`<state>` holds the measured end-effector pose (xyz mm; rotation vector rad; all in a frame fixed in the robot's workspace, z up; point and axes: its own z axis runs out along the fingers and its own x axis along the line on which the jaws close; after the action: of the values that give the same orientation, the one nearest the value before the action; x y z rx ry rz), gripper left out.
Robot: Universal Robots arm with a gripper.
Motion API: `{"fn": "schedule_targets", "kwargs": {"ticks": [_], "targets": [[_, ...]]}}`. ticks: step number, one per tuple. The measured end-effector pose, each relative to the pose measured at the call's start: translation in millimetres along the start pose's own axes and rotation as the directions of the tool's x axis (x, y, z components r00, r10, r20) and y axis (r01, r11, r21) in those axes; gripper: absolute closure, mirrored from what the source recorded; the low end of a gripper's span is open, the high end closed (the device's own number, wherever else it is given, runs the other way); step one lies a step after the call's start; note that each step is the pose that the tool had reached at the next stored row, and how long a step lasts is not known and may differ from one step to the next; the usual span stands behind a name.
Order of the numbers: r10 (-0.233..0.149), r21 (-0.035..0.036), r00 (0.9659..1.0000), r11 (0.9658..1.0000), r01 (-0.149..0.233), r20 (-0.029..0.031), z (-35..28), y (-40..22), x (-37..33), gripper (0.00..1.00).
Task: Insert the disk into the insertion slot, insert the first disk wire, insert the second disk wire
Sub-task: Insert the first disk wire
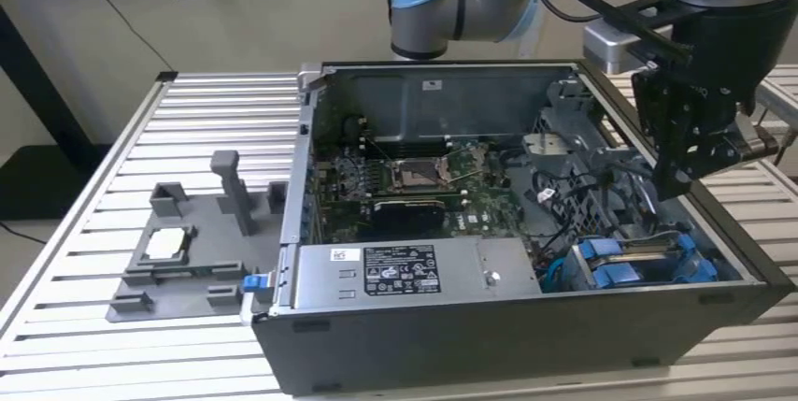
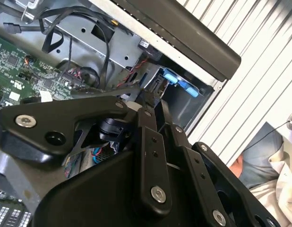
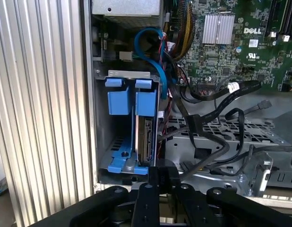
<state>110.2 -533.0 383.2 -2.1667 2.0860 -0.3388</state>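
Note:
The disk (image 3: 147,142) stands on edge inside the insertion slot (image 3: 101,137), a grey metal bay with blue tabs at the open computer case's front corner, on the exterior view's right. In the exterior view the slot (image 1: 586,270) shows the blue carrier parts. My gripper (image 1: 675,186) hangs over the case's right side, above and behind the slot. Its fingertips (image 3: 163,176) are nearly closed, not shut. Loose black disk wires (image 3: 210,130) loop beside the bay, and one curves right up to the fingertips. Whether it is pinched between them I cannot tell. The second wrist view has the fingers (image 2: 148,118) pointing at the blue tabs (image 2: 181,85).
A silver labelled power-supply box (image 1: 399,270) sits at the case front, next to the slot. The green motherboard (image 1: 412,186) lies behind it. A grey fixture (image 1: 187,251) holding a small square chip (image 1: 166,245) rests on the slatted table (image 1: 112,158). A person's sleeve (image 2: 269,161) is beside the table.

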Motion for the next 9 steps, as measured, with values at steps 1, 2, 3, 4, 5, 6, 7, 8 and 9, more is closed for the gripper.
{"fn": "schedule_targets", "kwargs": {"ticks": [1,2,3,4,5,6,7,8,9], "targets": [[0.0,-0.0002,1.0,1.0,0.0,-0.0001,0.1,-0.3,0.0,0.81],[0.0,-0.002,1.0,1.0,0.0,-0.0001,0.3,-0.9,0.0,0.81],[-0.001,-0.0078,1.0,1.0,0.001,-0.0003,0.8,-2.1,0.1,0.81],[-0.002,-0.0164,1.0,0.9999,0.002,-0.0009,1.3,-3.9,0.1,0.81],[-0.002,-0.0258,1.0,0.9997,0.002,-0.0015,1.9,-5.8,0.2,0.81],[-0.003,-0.0357,1.0,0.9994,0.003,-0.0016,2.7,-7.9,0.2,0.81],[-0.004,-0.0448,1.0,0.999,0.004,-0.0018,3.4,-9.9,0.3,0.81],[-0.005,-0.055,1.0,0.9985,0.005,-0.0019,4.1,-12.3,0.3,0.81],[-0.006,-0.0641,1.0,0.9979,0.006,-0.0019,4.8,-14.3,0.4,0.81]]}}
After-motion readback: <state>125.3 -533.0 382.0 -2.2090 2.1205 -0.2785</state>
